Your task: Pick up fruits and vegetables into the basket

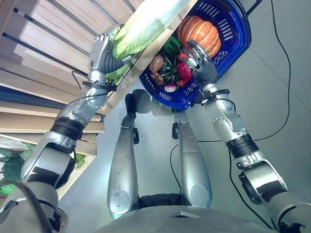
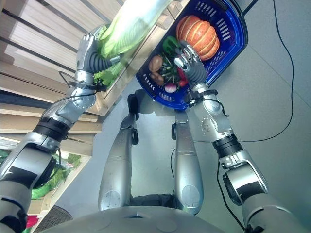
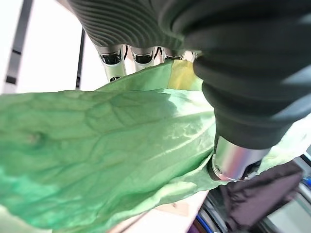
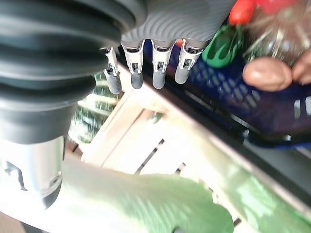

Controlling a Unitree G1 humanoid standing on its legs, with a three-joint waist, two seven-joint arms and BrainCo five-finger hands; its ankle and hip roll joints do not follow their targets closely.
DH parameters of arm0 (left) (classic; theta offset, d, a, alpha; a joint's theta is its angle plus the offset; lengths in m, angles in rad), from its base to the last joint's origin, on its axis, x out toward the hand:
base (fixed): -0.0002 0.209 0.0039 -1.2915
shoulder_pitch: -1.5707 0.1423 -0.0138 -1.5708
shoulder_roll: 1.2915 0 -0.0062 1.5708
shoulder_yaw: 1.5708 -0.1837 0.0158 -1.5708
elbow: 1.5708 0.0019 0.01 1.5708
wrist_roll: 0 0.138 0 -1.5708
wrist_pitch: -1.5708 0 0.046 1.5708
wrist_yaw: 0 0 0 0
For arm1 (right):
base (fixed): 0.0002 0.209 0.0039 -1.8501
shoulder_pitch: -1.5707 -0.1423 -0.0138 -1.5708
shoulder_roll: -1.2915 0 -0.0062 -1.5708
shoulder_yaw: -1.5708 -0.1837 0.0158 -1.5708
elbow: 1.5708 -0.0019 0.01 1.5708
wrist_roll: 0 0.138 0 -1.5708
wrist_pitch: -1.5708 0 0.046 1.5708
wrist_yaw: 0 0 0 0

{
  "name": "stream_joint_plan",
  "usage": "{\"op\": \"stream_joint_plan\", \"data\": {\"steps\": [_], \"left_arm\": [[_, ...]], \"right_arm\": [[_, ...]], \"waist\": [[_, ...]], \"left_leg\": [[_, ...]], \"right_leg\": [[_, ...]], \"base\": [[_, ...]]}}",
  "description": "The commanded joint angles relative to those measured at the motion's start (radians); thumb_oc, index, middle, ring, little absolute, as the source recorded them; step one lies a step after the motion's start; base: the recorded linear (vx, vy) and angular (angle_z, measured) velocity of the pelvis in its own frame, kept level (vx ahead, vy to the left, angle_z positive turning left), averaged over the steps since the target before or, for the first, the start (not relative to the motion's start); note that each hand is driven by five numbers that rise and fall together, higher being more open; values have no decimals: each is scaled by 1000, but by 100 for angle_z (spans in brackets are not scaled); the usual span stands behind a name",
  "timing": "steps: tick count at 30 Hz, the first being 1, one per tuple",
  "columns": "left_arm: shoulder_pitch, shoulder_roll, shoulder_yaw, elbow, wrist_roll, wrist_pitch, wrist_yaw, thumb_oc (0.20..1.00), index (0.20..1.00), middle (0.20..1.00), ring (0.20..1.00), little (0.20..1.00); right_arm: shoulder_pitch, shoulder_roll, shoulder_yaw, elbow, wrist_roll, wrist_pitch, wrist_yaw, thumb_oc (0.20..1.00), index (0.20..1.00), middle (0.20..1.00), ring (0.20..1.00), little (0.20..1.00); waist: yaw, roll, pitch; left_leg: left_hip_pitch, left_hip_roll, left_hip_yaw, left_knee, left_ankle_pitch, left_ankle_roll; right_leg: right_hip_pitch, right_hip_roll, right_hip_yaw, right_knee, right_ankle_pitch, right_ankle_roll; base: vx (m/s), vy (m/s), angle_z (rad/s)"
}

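Left hand is wrapped round a large leafy cabbage, the fingers curled behind the pale green leaves and the thumb pressing in from the other side; in its wrist view the leaves cover most of the fingers, so only their bases show. Long and pale green with a whitish rib, the cabbage hangs over the edge of a wooden crate, and its far end is cut off by the top of both eye views. More green leaves lie inside the crate just under the hand, hard to make out.

Right hand hangs over the blue basket with its fingers loosely spread and holding nothing; its wrist view shows the fingers straight, side by side.

Standing on the floor just beside the crate, the basket already holds an orange ribbed pumpkin at its far side, a dark green pepper, a red pepper, brown potatoes and a small radish-like root near its near rim. Partly hidden by the right hand, the items between them are too tangled to tell apart.
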Motion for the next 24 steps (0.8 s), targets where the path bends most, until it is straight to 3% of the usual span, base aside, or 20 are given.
{"op": "stream_joint_plan", "data": {"steps": [1,14,24], "left_arm": [[-17,-28,19,-110,-33,-91,-26,200,200,200,200,200],[-34,-80,-62,-153,-91,-63,-210,200,200,200,200,200],[-36,-93,-98,-165,-139,-25,-294,200,200,200,200,200]], "right_arm": [[12,-18,3,-126,16,-29,15,1000,1000,1000,1000,1000],[-16,9,29,-147,8,-27,14,1000,1000,1000,1000,1000],[-23,7,37,-156,24,-42,19,1000,1000,1000,1000,1000]], "waist": [[1,41,-12],[1,35,-12],[0,31,-12]], "left_leg": [[18,-22,8,-17,-11,13],[14,-26,9,-10,-14,17],[20,-24,12,-13,-15,18]], "right_leg": [[65,9,-74,51,-65,9],[61,11,-71,52,-57,13],[65,11,-70,47,-51,19]], "base": [[0,0,0],[0,0,0],[0,0,0]]}}
